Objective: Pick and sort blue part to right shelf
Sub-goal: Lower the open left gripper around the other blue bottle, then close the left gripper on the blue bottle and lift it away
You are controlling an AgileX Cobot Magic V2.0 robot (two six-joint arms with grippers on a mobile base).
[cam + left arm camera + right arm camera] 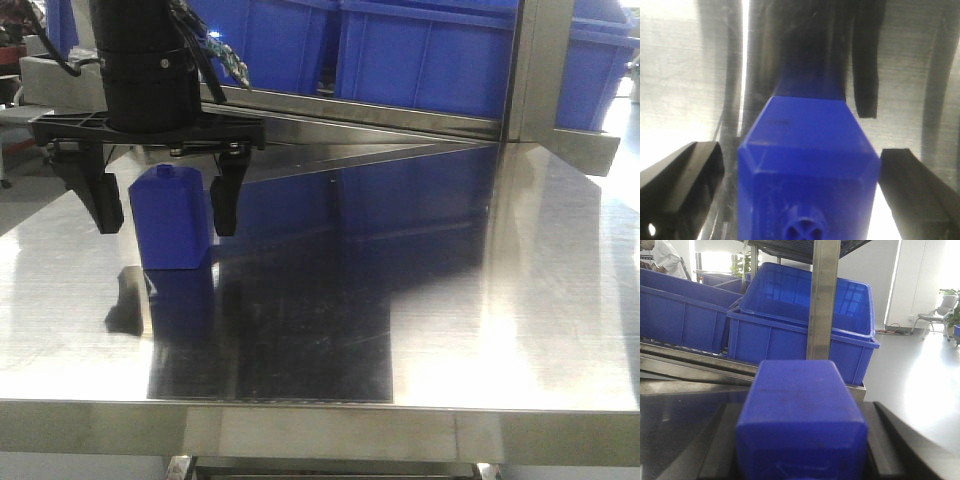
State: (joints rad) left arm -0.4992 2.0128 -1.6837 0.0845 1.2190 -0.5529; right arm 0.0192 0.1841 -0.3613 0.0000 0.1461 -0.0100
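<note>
Left claw (166, 218) hangs wide, a finger either side of the upright part (172, 230) on the table (450, 300) (lined up for a squeeze), while right claw (805, 410) grips another block (800, 440) facing the bins (790, 340).

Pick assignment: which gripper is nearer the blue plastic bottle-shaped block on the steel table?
Left. The left gripper straddles the bottle-shaped block, jaws open; the right gripper, outside the front view, holds a second blue block.

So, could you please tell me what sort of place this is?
Probably a factory or warehouse sorting station: a stainless steel worktable, a steel rack loaded with large blue plastic bins, and an open hall floor behind, with a person in white.
</note>
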